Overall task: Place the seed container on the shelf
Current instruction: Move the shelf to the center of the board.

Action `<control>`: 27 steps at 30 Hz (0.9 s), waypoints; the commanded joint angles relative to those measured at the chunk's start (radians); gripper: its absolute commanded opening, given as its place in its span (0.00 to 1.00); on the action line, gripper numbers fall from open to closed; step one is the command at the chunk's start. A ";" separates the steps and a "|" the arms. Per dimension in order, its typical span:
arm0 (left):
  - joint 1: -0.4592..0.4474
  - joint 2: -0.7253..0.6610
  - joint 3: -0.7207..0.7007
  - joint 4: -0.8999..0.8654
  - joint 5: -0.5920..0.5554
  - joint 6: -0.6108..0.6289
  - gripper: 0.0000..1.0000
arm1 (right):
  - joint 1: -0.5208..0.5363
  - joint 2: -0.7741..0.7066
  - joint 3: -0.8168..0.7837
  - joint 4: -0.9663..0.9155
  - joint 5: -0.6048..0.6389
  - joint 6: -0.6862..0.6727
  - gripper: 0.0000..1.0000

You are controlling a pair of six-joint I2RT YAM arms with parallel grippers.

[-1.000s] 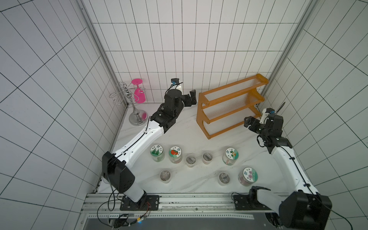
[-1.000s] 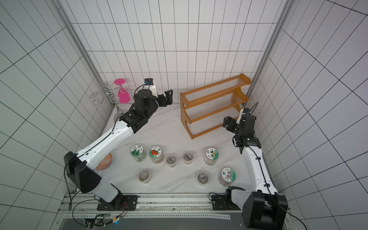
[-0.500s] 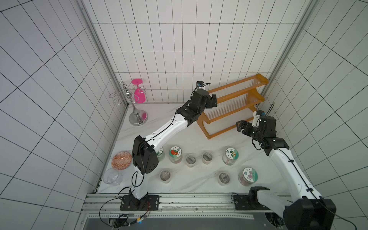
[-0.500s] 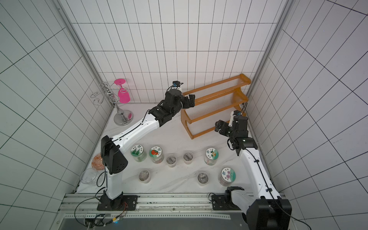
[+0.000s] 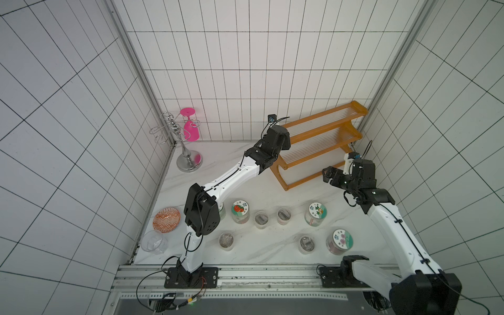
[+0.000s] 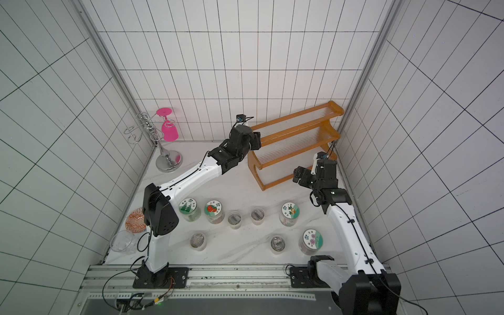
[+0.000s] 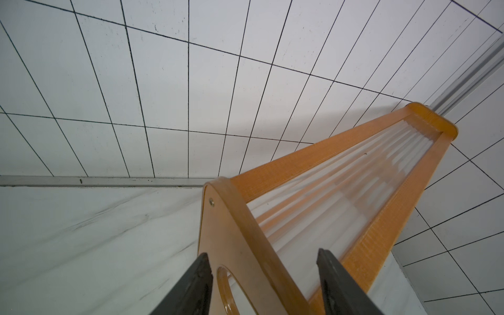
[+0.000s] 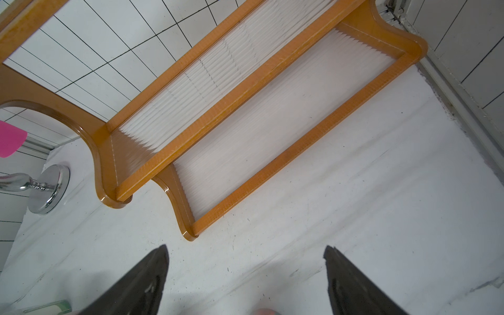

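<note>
The white marble desk [image 5: 294, 196] is closed in by tiled walls at the back and both sides. In its far right corner stands the shelf [image 5: 319, 148], orange-brown, with three stepped tiers of clear ribbed boards, all bare. It sits at a slant, with its right end near the right wall. The left hand [image 7: 263, 253] reaches across to the shelf's left end. In the left wrist view its fingers [image 7: 199, 275] stand about halfway apart, one on either side of the end panel's top edge; whether they touch the wood cannot be told. The right hand [image 8: 245, 248] hangs over bare desk just in front of the lowest tier, spread wide with nothing between its fingers. Which jar is the seed container cannot be told. Four picture-lid jars [image 6: 290, 212] and four smaller clear-lid jars [image 5: 261, 219] stand upright in two loose rows near the front edge, well apart from both hands. A broad bare strip of desk lies between the jars and the shelf's lowest tier, crossed on the left by the left arm. At the far left a silver wire stand [image 5: 188, 161] holds a pink glass [image 5: 191, 131] upside down. A patterned plate [image 5: 166, 219] and a clear cup [image 5: 154, 241] lie by the left wall.
</note>
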 commanded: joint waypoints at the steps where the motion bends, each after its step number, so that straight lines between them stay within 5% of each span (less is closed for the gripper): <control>1: 0.018 -0.026 -0.036 -0.016 -0.021 0.004 0.57 | 0.010 -0.025 0.059 -0.025 0.021 -0.016 0.92; 13: 0.117 -0.160 -0.193 0.003 0.077 0.005 0.36 | 0.009 -0.045 0.060 -0.039 0.026 -0.025 0.91; 27: 0.331 -0.375 -0.419 0.017 0.325 0.123 0.33 | 0.026 -0.053 0.095 -0.168 -0.011 -0.042 0.86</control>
